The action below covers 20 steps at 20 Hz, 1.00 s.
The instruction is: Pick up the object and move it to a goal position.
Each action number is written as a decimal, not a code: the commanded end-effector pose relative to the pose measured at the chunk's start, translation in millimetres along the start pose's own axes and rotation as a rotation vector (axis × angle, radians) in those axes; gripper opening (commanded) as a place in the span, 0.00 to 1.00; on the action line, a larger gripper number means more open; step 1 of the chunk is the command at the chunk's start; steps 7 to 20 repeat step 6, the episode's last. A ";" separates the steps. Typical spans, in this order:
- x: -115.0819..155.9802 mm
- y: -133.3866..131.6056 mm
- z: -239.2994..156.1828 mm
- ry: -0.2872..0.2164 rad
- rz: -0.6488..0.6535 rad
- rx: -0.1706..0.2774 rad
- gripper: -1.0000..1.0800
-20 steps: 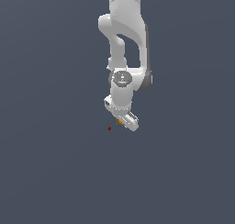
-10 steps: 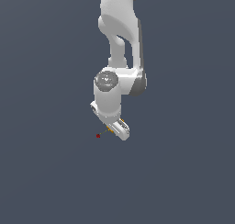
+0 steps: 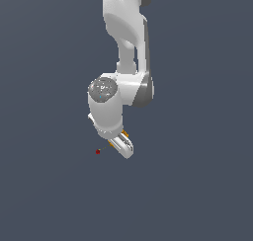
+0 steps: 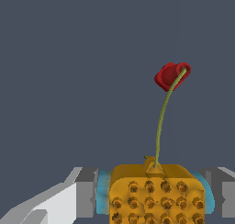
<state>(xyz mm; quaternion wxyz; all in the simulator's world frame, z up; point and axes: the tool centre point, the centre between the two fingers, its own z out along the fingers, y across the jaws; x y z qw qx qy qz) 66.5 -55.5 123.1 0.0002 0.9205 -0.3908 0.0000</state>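
The object (image 3: 125, 134) is a small orange-yellow block held between the fingers of my white gripper (image 3: 121, 144), with only slivers of it showing in the exterior view. In the wrist view the object (image 4: 156, 195) is a studded orange block clamped between the grey fingertips (image 4: 103, 198) of the gripper (image 4: 156, 201). The object's flower-like end is a tiny dark red dot just off the gripper's tip, toward the exterior view's left. In the wrist view this end is a red blob beyond the block, joined to it by a thin yellow-green stem.
The white arm (image 3: 126, 47) comes down from the top of the exterior view to a round wrist joint (image 3: 104, 91). All around is an even dark grey background.
The gripper, still holding the object, has shifted down and toward the exterior view's left, and the arm looks larger. The red dot also sits lower and further left in the picture.
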 end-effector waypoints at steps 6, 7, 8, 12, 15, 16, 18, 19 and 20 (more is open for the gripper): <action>8.9 -2.3 -4.7 0.000 -0.001 0.000 0.00; 8.9 -2.3 -4.7 0.000 -0.001 0.000 0.00; 8.9 -2.3 -4.7 0.000 -0.001 0.000 0.00; 8.9 -2.3 -4.7 0.000 -0.001 0.000 0.00; 8.9 -2.3 -4.7 0.000 -0.001 0.000 0.00; 8.9 -2.3 -4.7 0.000 -0.001 0.000 0.00; 8.9 -2.3 -4.7 0.000 -0.001 0.000 0.00; 8.9 -2.3 -4.7 0.000 -0.001 0.000 0.00; 8.9 -2.3 -4.7 0.000 -0.001 0.000 0.00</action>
